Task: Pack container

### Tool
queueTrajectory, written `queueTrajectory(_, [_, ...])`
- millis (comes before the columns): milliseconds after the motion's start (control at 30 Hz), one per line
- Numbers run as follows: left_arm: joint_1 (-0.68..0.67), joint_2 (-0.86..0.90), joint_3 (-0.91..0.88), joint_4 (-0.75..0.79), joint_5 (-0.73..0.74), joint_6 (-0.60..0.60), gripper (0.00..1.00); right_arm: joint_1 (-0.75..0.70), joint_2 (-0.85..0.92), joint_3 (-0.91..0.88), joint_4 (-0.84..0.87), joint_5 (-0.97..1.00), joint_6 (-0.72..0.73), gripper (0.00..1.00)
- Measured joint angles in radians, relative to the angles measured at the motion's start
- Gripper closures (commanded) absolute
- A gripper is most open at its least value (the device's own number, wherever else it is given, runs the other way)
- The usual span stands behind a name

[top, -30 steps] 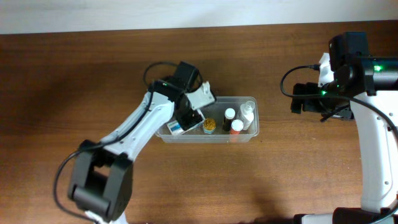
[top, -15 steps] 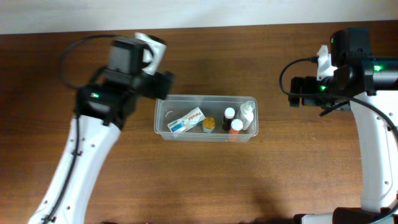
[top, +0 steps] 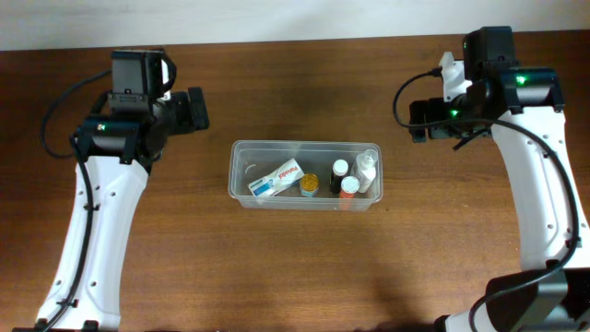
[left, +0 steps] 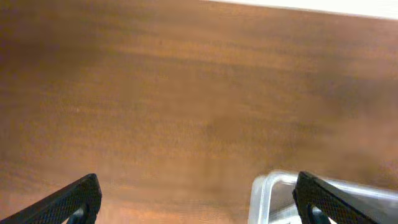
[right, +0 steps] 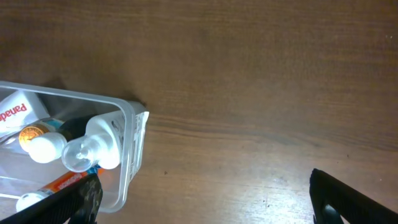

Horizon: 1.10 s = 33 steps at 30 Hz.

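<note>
Both pincers are released: the left pincer (left: 198, 202) and the right pincer (right: 208, 202) grasp nothing, and the container (top: 304, 144) sits at the table centre.
From overhead, the left pincer hangs at 10 o'clock of the container and the right pincer at 2 o'clock, both apart from its rim. Inside, a white box (top: 277, 177) lies toward 9 o'clock and small bottles (top: 349, 187) crowd the 3 o'clock end. No loose item shows on the table, so packing seems almost done — any further piece should come down slowly from above into the free 9 o'clock corner, so that it does not knock the bottles.
</note>
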State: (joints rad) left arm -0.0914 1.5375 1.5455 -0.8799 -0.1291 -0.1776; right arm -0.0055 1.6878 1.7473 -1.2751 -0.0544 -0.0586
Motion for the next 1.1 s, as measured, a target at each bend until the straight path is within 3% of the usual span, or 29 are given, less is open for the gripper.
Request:
queueTrajectory(200, [0.000,0.000,0.000,-0.119,0.002,-0.003,0.01,0.000,-0.011,0.000,-0.072,0.000,-0.003,0.02])
queueTrajectory(367, [0.000,-0.064,-0.025,-0.159,0.005,-0.003,0.01,0.000,-0.117,-0.008,-0.079,0.000,-0.003,0.02])
queueTrajectory(500, [0.000,-0.219,-0.111,-0.127,0.006,-0.003,0.01,0.000,-0.290,-0.085,-0.028,0.011,0.004,0.02])
queueTrajectory(800, [0.000,-0.664,-0.483,-0.111,0.005,-0.055,0.01,0.000,-0.729,-0.506,0.083,0.031,0.054,0.02])
queueTrajectory(967, [0.000,-0.851,-0.609,-0.121,0.005,-0.093,0.01,0.000,-0.865,-0.642,0.087,0.032,0.059,0.02])
queueTrajectory(1100, [0.000,-0.900,-0.626,-0.178,0.005,-0.105,0.01,0.000,-0.894,-0.656,0.088,0.035,0.060,0.02])
